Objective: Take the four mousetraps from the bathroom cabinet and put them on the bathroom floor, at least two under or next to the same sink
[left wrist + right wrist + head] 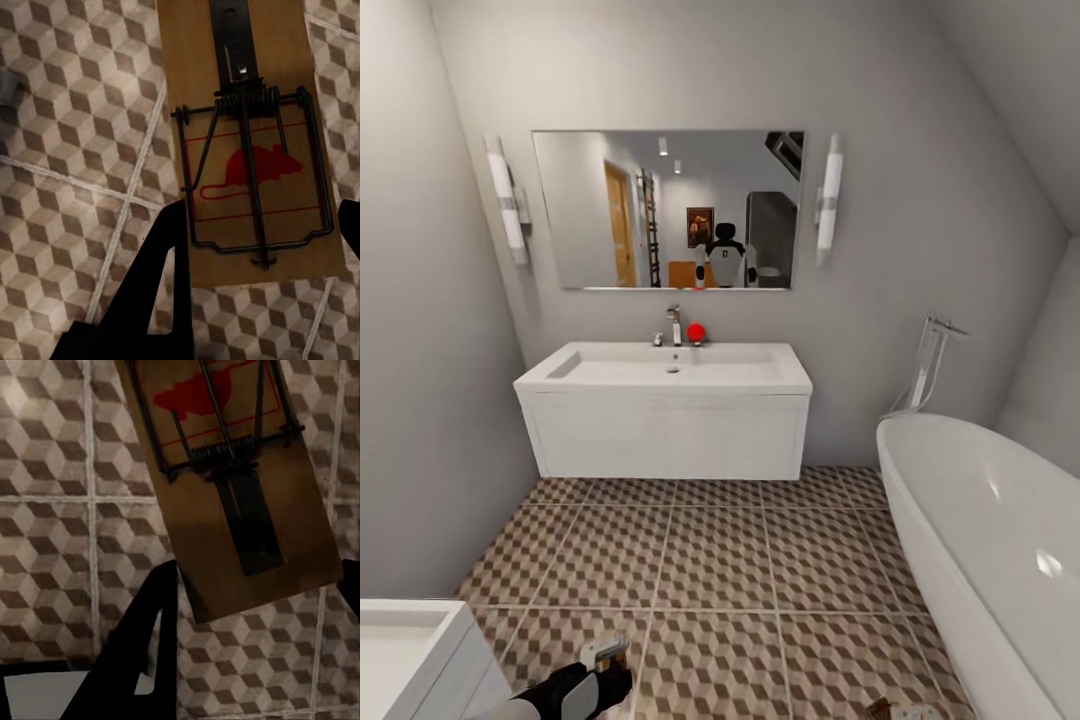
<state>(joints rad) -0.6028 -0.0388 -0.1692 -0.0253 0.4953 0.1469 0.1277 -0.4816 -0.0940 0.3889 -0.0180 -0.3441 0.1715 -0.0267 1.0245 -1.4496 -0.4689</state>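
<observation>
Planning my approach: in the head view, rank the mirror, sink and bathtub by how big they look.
1. Bathtub: looks largest, but it is nearest the camera and cut off by the frame, so this is unsure.
2. Sink and mirror: similar in width; I would not rank them.

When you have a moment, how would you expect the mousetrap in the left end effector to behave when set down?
The mousetrap looks like a flat, stiff wooden board, so it probably lies stable without rolling. It is likely light. Its wire spring bar might snap if bumped.
</observation>
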